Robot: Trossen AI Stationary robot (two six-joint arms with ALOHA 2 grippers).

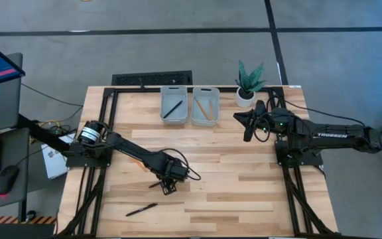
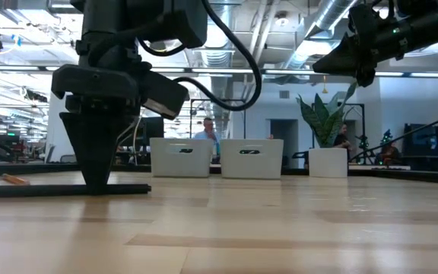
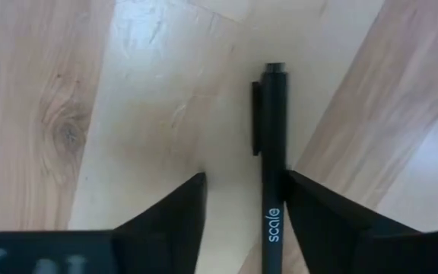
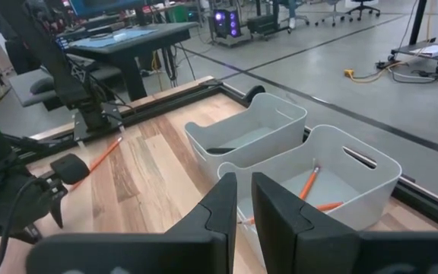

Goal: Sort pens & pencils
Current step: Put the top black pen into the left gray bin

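Note:
My left gripper [image 1: 168,182] stands open, fingertips down on the table, astride a black pen [image 3: 273,137] that lies flat on the wood; the low view shows the pen [image 2: 63,190] under the fingers. A second pen [image 1: 141,210] lies near the table's near edge. A third pen [image 1: 172,109] lies in the left grey tray [image 1: 173,93]. Two orange pencils [image 1: 205,109] lie in the right grey tray [image 1: 205,91]. Another pencil [image 1: 133,159] lies on the table, partly under the left arm. My right gripper [image 1: 249,126] hovers shut above the table near the plant, holding nothing. My left gripper comes from above, pointing down, one finger on each side of the pen. The pen's barrel [image 3: 274,209], below the clip, lies against the inner side of one finger [image 3: 314,217]. The other finger [image 3: 181,213] stands apart from it. The pen rests flat on the table.
A potted plant [image 1: 247,83] stands at the far edge, right of the trays. Black frame rails [image 1: 111,133] run along the table's sides. A keyboard [image 1: 152,79] lies off the table's left side. Bare wood [image 1: 231,172] lies between the two arms.

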